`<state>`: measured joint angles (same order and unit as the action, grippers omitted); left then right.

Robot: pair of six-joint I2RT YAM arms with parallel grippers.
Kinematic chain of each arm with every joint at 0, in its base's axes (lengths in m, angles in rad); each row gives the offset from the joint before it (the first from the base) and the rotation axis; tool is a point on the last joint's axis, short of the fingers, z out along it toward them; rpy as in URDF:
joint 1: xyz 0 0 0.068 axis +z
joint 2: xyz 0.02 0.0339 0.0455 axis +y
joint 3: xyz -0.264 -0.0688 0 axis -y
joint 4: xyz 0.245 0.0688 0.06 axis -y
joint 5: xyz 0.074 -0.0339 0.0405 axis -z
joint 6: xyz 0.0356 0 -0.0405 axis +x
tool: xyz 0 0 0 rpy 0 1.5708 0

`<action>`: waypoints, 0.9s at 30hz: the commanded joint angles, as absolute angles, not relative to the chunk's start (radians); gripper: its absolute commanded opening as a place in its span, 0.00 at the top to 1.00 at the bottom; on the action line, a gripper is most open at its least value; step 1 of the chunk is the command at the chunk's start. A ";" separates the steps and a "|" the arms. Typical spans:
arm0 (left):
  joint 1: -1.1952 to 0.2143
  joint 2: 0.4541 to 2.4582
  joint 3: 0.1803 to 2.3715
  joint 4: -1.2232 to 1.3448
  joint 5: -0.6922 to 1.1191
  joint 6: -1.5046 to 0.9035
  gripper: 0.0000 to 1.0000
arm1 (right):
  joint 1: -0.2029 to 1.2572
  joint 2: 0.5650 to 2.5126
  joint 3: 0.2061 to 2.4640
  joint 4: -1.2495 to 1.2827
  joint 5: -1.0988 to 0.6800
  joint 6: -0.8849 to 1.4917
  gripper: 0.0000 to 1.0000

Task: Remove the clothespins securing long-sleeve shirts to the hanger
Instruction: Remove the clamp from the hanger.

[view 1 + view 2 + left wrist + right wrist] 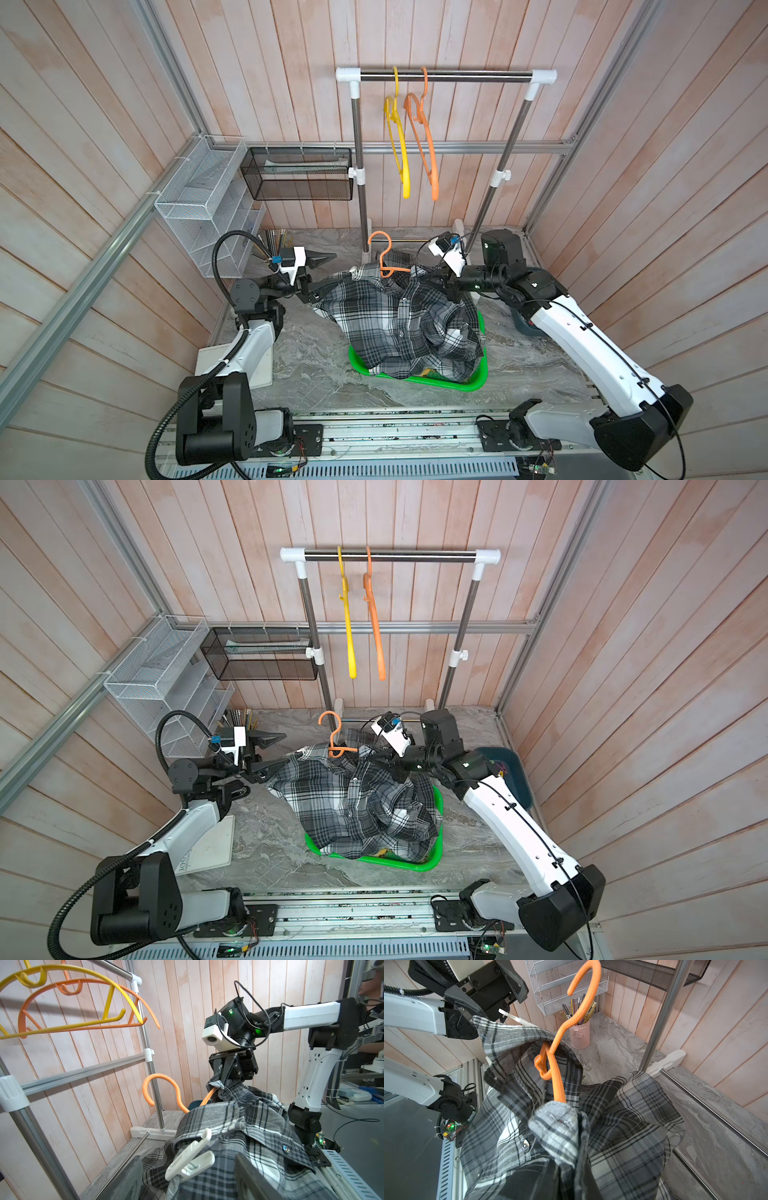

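Observation:
A grey-black-white plaid long-sleeve shirt (395, 324) (353, 808) hangs on an orange hanger (384, 257) (560, 1039) and droops into a green basket (415, 380). A white clothespin (190, 1159) is clipped on the shirt's shoulder at the hanger's left end. My left gripper (187, 1178) (328, 274) is open, its dark fingers (124, 1180) on either side of the clothespin without touching it. At the other shoulder my right gripper (571, 1167) (432, 276) is shut on the bunched shirt fabric over the hanger end and holds it up.
Behind stands a garment rack (444, 75) with an empty yellow hanger (399, 137) and an orange one (424, 137). A white wire basket (199, 199) and a black mesh basket (299, 174) hang at the back left. A pink cup of sticks (579, 1034) stands nearby, and a dark bin (511, 771) sits at the right.

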<state>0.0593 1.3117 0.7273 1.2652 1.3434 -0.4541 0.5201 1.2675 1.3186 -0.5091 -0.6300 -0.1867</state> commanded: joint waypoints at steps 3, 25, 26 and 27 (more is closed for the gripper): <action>0.027 1.275 0.715 1.171 1.344 -0.296 0.29 | 0.517 1.288 1.374 -0.514 -0.685 -0.192 1.00; -0.065 1.204 0.750 0.696 1.233 0.158 0.44 | 0.520 1.312 1.390 -0.514 -0.727 -0.188 1.00; -0.067 1.205 0.753 0.683 1.229 0.166 0.46 | 0.520 1.312 1.388 -0.515 -0.727 -0.186 1.00; -0.071 1.207 0.757 0.675 1.226 0.176 0.48 | 0.519 1.310 1.387 -0.514 -0.726 -0.187 1.00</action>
<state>-0.0624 1.2041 0.7258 0.7082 1.2442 0.1352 0.5201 1.3090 1.3533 -0.5240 -0.6891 -0.1871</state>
